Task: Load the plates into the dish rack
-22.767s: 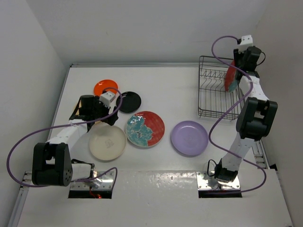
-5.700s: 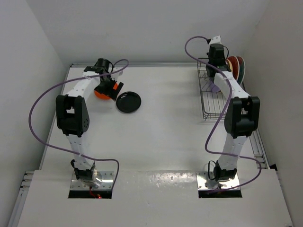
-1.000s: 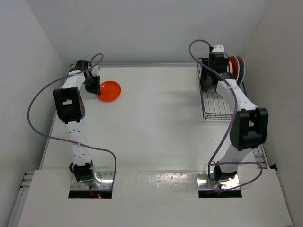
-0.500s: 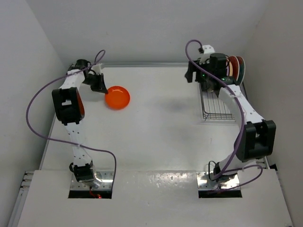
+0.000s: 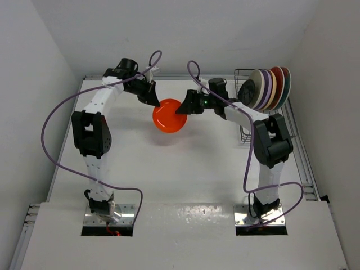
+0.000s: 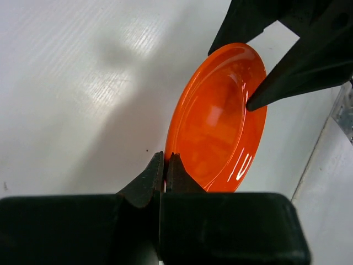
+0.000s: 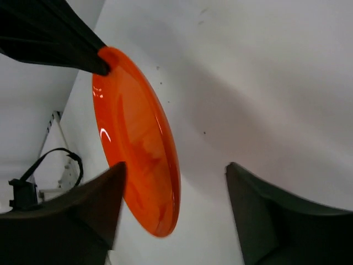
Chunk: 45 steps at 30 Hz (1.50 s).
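Orange plate [image 5: 170, 116] tilted, rim pinched by left end effector [image 6: 166, 163].

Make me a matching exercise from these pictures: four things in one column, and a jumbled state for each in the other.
Things:
1. left pincer
2. right pincer
3. orange plate
4. dish rack

States:
A. holds plates standing on edge
B. open, one finger on either side of a rim
C. shut on a rim
D. pinched at one edge

Pairs: 1-C, 2-B, 3-D, 4-A
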### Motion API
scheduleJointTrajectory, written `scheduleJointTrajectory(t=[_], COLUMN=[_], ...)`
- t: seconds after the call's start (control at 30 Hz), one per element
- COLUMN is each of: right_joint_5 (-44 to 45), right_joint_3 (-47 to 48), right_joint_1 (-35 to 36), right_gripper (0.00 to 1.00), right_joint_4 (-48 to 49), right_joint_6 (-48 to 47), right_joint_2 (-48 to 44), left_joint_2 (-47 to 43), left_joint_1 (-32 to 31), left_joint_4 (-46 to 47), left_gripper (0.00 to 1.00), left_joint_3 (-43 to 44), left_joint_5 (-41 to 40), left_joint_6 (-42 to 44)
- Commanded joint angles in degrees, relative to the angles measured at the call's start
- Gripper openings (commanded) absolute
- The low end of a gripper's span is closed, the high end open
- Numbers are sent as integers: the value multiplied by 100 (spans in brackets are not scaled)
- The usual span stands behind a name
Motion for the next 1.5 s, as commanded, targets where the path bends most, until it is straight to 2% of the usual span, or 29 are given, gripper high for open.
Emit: scheduleJointTrajectory(t=[0.0,0.07,0.1,0.2,0.23,0.27,0.33,0.37,0.4,0.47,0.5,0.6,0.67,0.7,0.73,0.77,0.8,0.93,1.03,1.17,1.3,1.47], right_joint_5=[-322,-463,-480,-279,-235,-61,125,570,748,1354,1730,2784,3147,3828,4078,4298,5023,6467,7154,7280,7534,7483], right_joint_3=[209,209,165,-28,-89,-107,-151,-125,-12,77,173,375,420,437,542,613,683,1061,1316,1300,1053,1246], right_joint_1=[144,153,162,144,144,109,48,21,-31,-172,-207,-715,-989,-1146,-1278,-1393,-1420,-1587,-1605,-1596,-1561,-1535], right_gripper=[63,39,18,0,0,0,0,0,0,0,0,0,0,0,0,0,0,0,0,0,0,0], right_joint_4=[753,805,849,849,849,823,587,446,306,-275,-372,-969,-1093,-1163,-1190,-1320,-1348,-1138,-1067,-962,-435,-460], right_joint_6=[352,448,466,413,335,308,150,80,44,-280,-429,-711,-1008,-1106,-1447,-1572,-1695,-2406,-2777,-2839,-2821,-2786], right_joint_2=[53,89,81,-68,-173,-235,-462,-525,-595,-894,-1052,-1465,-1780,-1844,-1949,-1958,-1958,-1784,-1405,-1080,-773,-377], left_joint_2=[-377,-378,-378,-378,-378,-378,-299,-212,-211,-123,-62,-61,-114,-114,-114,-114,-114,-114,-114,-114,-167,-167], left_joint_1=[69,69,69,69,69,69,69,69,69,69,69,201,280,333,333,333,333,333,333,333,333,333], left_joint_4=[-238,-238,-238,-238,-238,-238,-238,-238,-238,-186,-185,-28,43,43,43,43,43,43,43,43,43,43], left_gripper=[0,0,0,0,0,10,44,84,100,100,100,100,100,100,100,100,100,100,100,100,100,100], left_joint_3=[27,27,88,150,150,220,351,422,510,782,853,985,985,985,933,854,801,661,660,660,607,555], left_joint_5=[544,544,466,299,298,107,-210,-447,-1084,-1930,-2709,-3784,-4112,-4236,-4394,-4447,-4448,-4325,-4325,-4325,-4378,-4378], left_joint_6=[256,256,256,256,256,204,89,-85,-183,-515,-578,-806,-808,-808,-808,-808,-755,-755,-755,-702,-702,-649])
